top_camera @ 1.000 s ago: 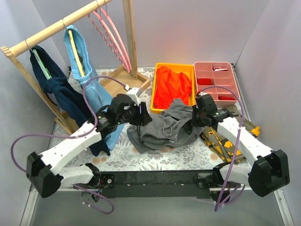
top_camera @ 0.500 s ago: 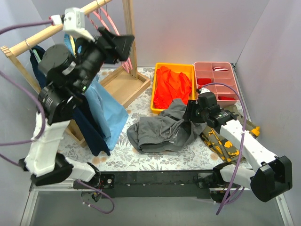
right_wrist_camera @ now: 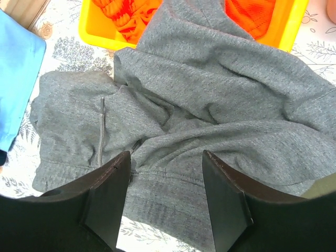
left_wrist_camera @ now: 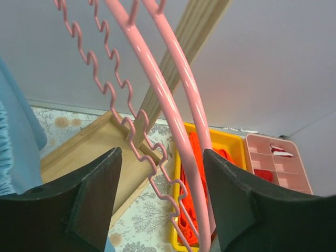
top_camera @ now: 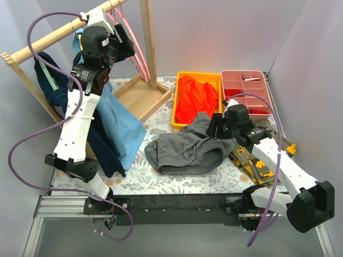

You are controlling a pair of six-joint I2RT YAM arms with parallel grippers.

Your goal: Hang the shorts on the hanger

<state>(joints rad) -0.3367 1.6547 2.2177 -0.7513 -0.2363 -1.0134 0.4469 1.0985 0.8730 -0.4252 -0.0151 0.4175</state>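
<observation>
The dark grey shorts (top_camera: 187, 147) lie crumpled on the table, partly over the yellow bin's front edge; they also fill the right wrist view (right_wrist_camera: 210, 94). Two pink hangers (top_camera: 131, 43) hang from the wooden rail at the back left. My left gripper (top_camera: 124, 43) is raised to them and open, and one pink hanger's arch (left_wrist_camera: 157, 94) and wavy bar (left_wrist_camera: 126, 126) run between its jaws (left_wrist_camera: 161, 157). My right gripper (top_camera: 214, 127) is open just above the shorts' right part (right_wrist_camera: 166, 157) and holds nothing.
A yellow bin (top_camera: 217, 80) holds the orange garment (top_camera: 195, 99). A pink compartment tray (top_camera: 246, 91) stands beside it. A wooden rack (top_camera: 147, 48) carries light blue shorts (top_camera: 94, 64) and a navy garment (top_camera: 67, 101). A camouflage cloth (top_camera: 252, 160) lies at the right.
My left arm has swung up from the shorts to the pink hangers on the rail. The shorts have settled flatter on the table. My right gripper has shifted slightly left.
</observation>
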